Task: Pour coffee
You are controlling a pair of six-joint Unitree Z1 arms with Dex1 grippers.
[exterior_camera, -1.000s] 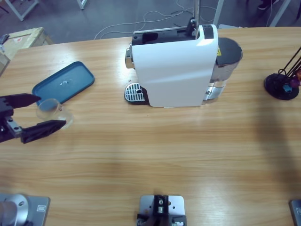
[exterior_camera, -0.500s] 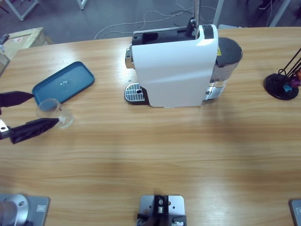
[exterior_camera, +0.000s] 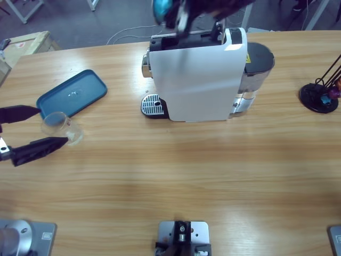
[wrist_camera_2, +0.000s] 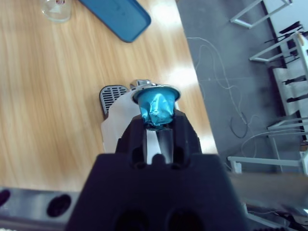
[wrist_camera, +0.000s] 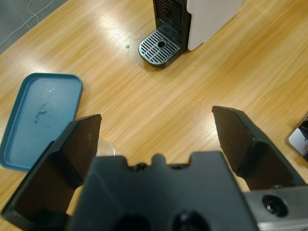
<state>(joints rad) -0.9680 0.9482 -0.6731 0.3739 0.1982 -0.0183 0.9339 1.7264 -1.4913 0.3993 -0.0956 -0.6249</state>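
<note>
- black left gripper (exterior_camera: pixel 33 129) at the left edge of the high view, jaws wide apart with the glass cup (exterior_camera: pixel 55 124) between them, not touching as far as i can tell. risk: closing off-centre tips or skids the cup, clear glass on smooth wood slides easily; in the left wrist view only a sliver of the rim shows by the lower-left jaw, so alignment is hard to confirm.
- cup looks empty, standing upright just beside the lower corner of the blue tray (exterior_camera: pixel 72 93), left of centre. tray holds nothing but a small speck.
- wooden table (exterior_camera: pixel 176 176): bare run between cup and machine, so the carry path looks open.
- coffee machine (exterior_camera: pixel 200 74) upper middle of the high view, drip grate (exterior_camera: pixel 152 104) at its lower left, nothing on it. no cup under the spout yet; brewing now would spill onto the grate.
- right gripper (wrist_camera_2: pixel 158 126) at the top of the high view above the machine, jaws clamped on a blue capsule (wrist_camera_2: pixel 156 108), flange end out. risk: thin crumpled foil, pinch looks shallow, could slip or drop beside the slot.
- capsule stand (exterior_camera: pixel 319 96) far right, a few capsules on it, can't tell how many.
</note>
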